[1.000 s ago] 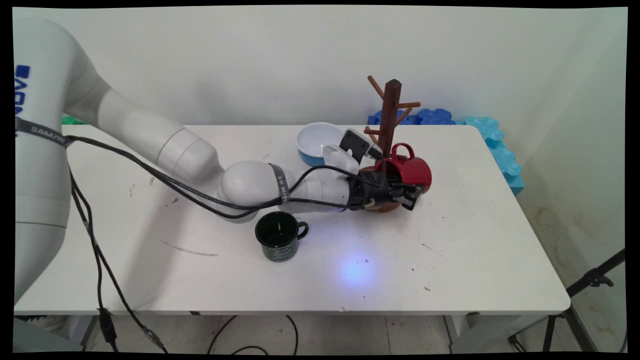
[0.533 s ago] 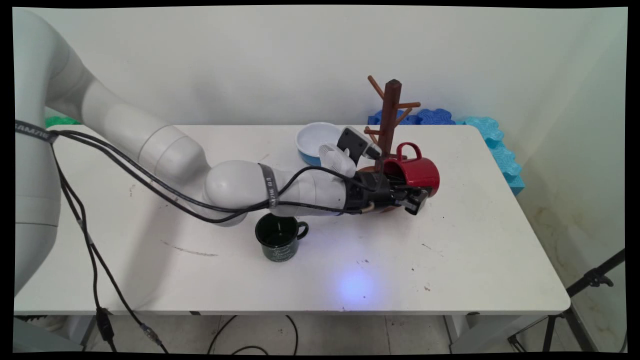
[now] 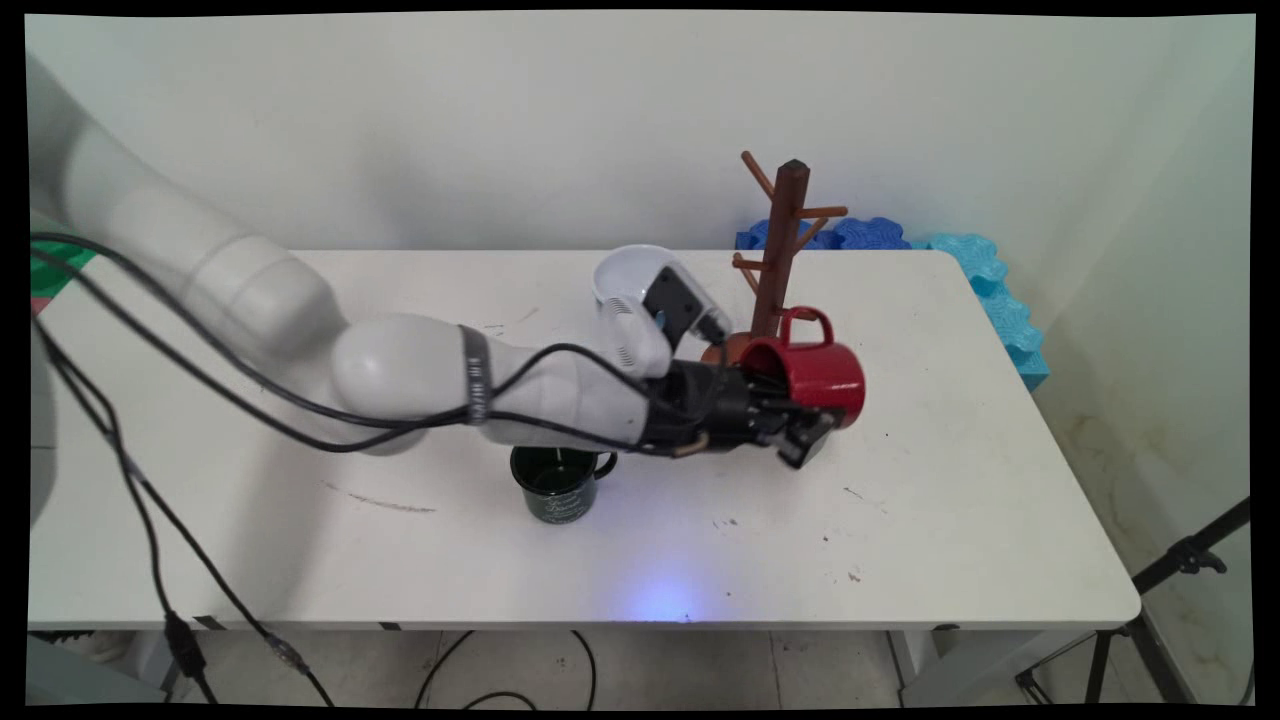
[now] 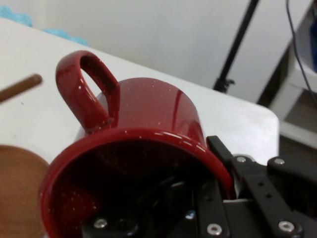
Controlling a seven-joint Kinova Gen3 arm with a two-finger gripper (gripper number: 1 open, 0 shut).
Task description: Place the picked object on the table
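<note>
the red enamel mug (image 3: pixel 812 368) is pinched at its rim by the hand (image 3: pixel 800 432), one finger inside, beside the wooden mug tree (image 3: pixel 778 250); it is judged rigid, light, glossy and slippery.

Gripper (image 4: pixel 208 208) clamps red mug (image 4: pixel 148 114) rim, handle up.

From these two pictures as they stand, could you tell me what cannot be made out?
- Main view: the blue bowl is mostly hidden behind the wrist.
- Main view: the mug tree has its base covered by the red mug and the gripper.
- Hand view: one finger lies inside the mug, hidden in its dark interior.
- Main view: the print on the green mug is too small to read.
</note>
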